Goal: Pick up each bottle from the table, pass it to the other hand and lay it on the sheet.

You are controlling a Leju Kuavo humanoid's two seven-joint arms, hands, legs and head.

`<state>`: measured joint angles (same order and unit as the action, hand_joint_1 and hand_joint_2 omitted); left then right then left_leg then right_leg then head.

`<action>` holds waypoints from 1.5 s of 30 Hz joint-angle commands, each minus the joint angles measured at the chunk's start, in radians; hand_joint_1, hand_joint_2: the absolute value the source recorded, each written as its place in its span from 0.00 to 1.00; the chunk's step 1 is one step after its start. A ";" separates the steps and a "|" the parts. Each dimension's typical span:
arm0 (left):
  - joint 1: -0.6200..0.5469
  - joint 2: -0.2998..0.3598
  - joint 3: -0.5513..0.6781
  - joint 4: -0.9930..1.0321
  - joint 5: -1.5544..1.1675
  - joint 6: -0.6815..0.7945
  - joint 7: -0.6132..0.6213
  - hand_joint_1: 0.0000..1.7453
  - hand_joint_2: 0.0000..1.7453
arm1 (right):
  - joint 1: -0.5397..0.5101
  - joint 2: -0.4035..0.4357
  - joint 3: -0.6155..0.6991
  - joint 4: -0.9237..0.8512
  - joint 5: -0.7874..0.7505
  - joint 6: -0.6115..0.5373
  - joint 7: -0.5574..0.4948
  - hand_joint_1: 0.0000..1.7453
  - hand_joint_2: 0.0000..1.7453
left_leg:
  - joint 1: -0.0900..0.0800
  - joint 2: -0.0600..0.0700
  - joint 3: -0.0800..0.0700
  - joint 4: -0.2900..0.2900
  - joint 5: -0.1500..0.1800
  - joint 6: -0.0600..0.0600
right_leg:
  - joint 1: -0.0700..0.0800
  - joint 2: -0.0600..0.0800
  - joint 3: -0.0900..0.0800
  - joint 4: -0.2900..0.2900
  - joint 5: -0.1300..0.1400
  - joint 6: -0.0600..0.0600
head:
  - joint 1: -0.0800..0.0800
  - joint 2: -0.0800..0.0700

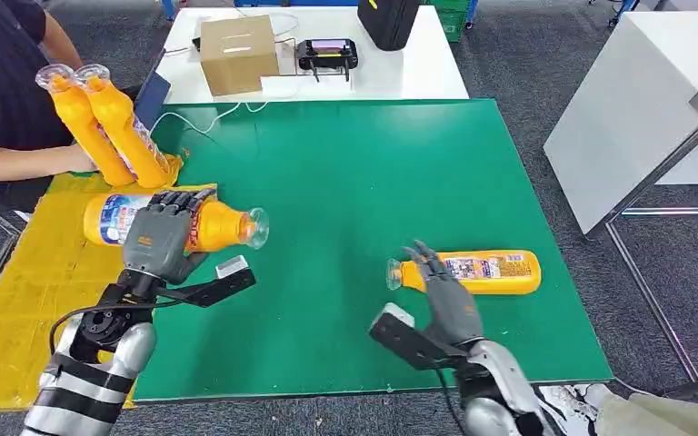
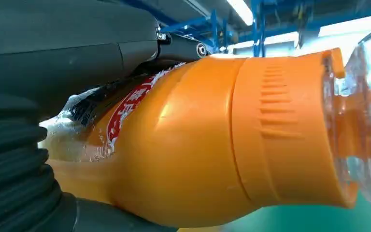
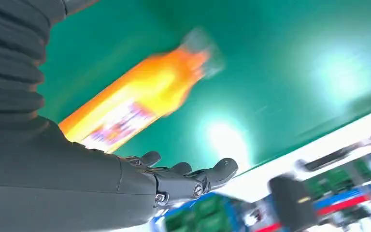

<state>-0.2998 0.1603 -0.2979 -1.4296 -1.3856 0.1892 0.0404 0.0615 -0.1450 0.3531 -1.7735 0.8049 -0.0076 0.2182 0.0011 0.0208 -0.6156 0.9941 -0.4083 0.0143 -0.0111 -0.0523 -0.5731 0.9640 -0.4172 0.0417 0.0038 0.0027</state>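
Over the bench's left edge, my left hand [image 1: 156,238] grips a bottle [image 1: 182,223] on its side, neck toward the green mat [image 1: 345,163]. I should carry it fully over the yellow sheet [image 1: 32,272], lower it flat, then release. My right hand [image 1: 443,295] hovers with fingers spread, touching nothing, beside another bottle [image 1: 477,272] near the mat's right edge.

Left hand [image 1: 156,238]: dark grey shell with an orange mark on its back, black fingers. Right hand [image 1: 445,295]: same grey, dark fingers. Forearms silver with black bands; black cables loop at wrists; black camera brackets. Ribbed grey wrist cover; small screws at knuckles.
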 commanded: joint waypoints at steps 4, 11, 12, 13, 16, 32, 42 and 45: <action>-0.079 0.073 0.000 0.479 0.006 -0.039 0.004 1.00 1.00 | 0.048 -0.093 -0.201 -0.006 0.036 0.027 -0.019 0.00 1.00 | -0.001 -0.001 0.004 -0.001 -0.001 -0.001 | -0.001 0.002 0.004 -0.001 -0.001 -0.001 | 0.000 0.000; -0.082 0.072 -0.001 0.481 0.006 -0.040 0.004 1.00 1.00 | 0.045 -0.091 -0.199 -0.005 0.036 0.028 -0.019 0.00 1.00 | 0.000 -0.001 0.004 0.000 -0.002 -0.001 | 0.000 0.003 0.005 0.000 -0.002 -0.001 | 0.000 0.000; -0.082 0.072 -0.001 0.481 0.006 -0.040 0.004 1.00 1.00 | 0.045 -0.091 -0.199 -0.005 0.036 0.028 -0.019 0.00 1.00 | 0.000 -0.001 0.003 0.000 -0.001 -0.001 | 0.000 0.002 0.003 0.000 -0.001 -0.001 | 0.000 0.000; -0.083 0.072 -0.001 0.485 0.007 -0.042 0.004 1.00 1.00 | 0.044 -0.093 -0.199 -0.002 0.037 0.029 -0.018 0.00 1.00 | 0.000 -0.002 0.004 0.001 -0.001 -0.001 | 0.000 0.003 0.004 0.000 -0.001 -0.001 | -0.001 0.000; -0.097 0.073 -0.005 0.561 0.012 -0.058 -0.004 0.00 0.00 | 0.021 -0.103 -0.217 0.046 0.040 0.044 -0.012 0.00 1.00 | 0.000 -0.001 0.007 0.000 -0.002 -0.001 | 0.000 0.006 0.007 0.000 -0.002 -0.002 | 0.000 0.000; 0.005 0.046 0.128 0.212 0.346 -0.139 -0.120 0.00 0.00 | -0.096 -0.183 -0.285 0.289 0.106 0.170 -0.048 0.00 1.00 | 0.000 -0.001 0.005 0.000 -0.001 0.000 | 0.000 0.005 0.006 -0.001 0.000 0.000 | -0.001 0.000; 0.119 0.015 0.157 -0.099 0.560 -0.223 -0.172 0.00 0.00 | -0.055 -0.192 -0.332 0.305 0.178 0.194 -0.061 0.00 1.00 | 0.000 -0.002 0.003 0.000 -0.001 0.001 | 0.000 0.003 0.004 -0.001 0.000 0.000 | 0.000 0.000; 0.118 0.014 0.154 -0.099 0.560 -0.223 -0.172 0.00 0.00 | -0.061 -0.192 -0.331 0.311 0.180 0.195 -0.061 0.00 1.00 | 0.000 -0.002 0.001 0.000 0.000 0.000 | 0.000 0.002 0.002 -0.001 0.001 0.000 | 0.000 0.000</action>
<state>-0.1982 0.2067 -0.1629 -1.4326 -0.8381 -0.0153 -0.1309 0.0240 -0.3491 0.0435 -1.5499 0.9785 0.1770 0.1648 0.0001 0.0199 -0.6163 0.9943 -0.4077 0.0155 -0.0115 -0.0529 -0.5732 0.9639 -0.4162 0.0432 0.0034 0.0027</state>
